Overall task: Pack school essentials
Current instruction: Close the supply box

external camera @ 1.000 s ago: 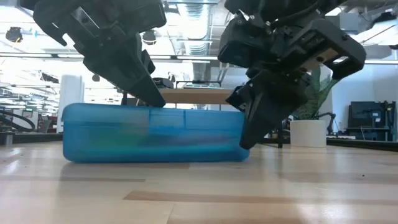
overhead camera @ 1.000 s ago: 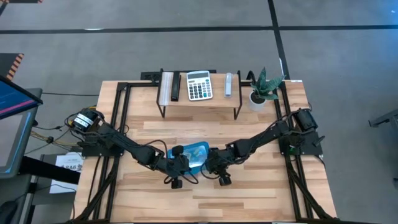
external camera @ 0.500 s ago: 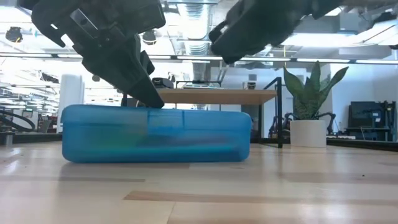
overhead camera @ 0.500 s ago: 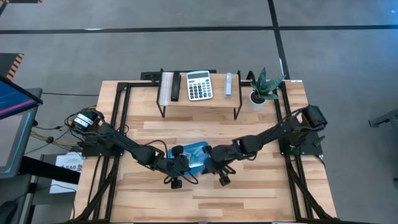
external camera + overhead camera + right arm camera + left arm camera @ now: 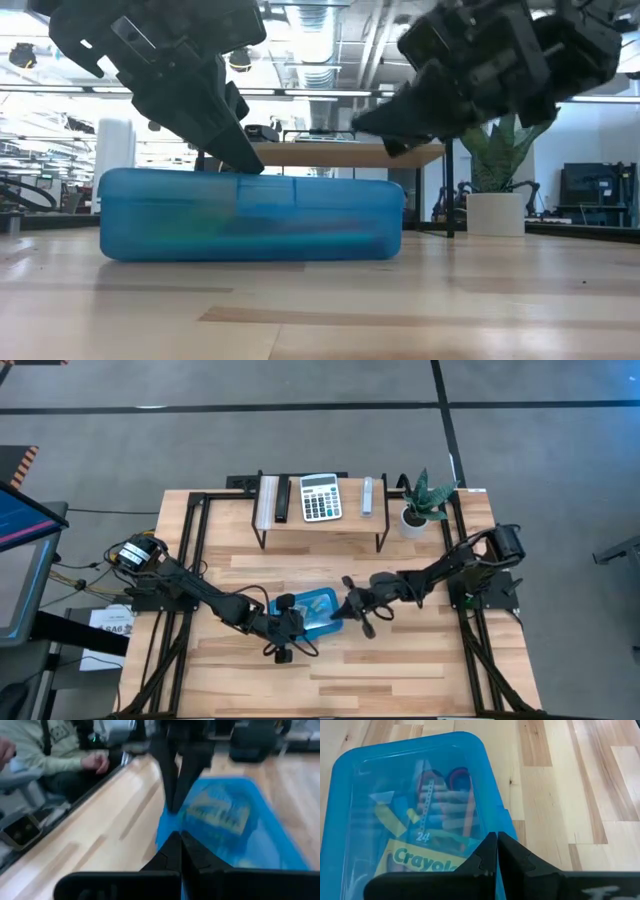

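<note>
right claw point(image 5: 352, 607) has lifted off the blue case point(image 5: 318, 606), fingers together; left claw point(image 5: 287, 622), also together, rests nearer, on its lid.

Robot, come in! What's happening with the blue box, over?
Left gripper shut, pressing on blue case lid. Right gripper shut, lifted off. Crayon box, scissors inside. Nothing in the way.

The high view looks straight down from far above on the whole desk point(image 5: 330, 670) and both arms, while the low view sits at desk-top height, looking level and close across at the blue case point(image 5: 250, 215) into the room behind. Each wrist view looks forward past its own dark fingers at that same case, which all four views share.
</note>
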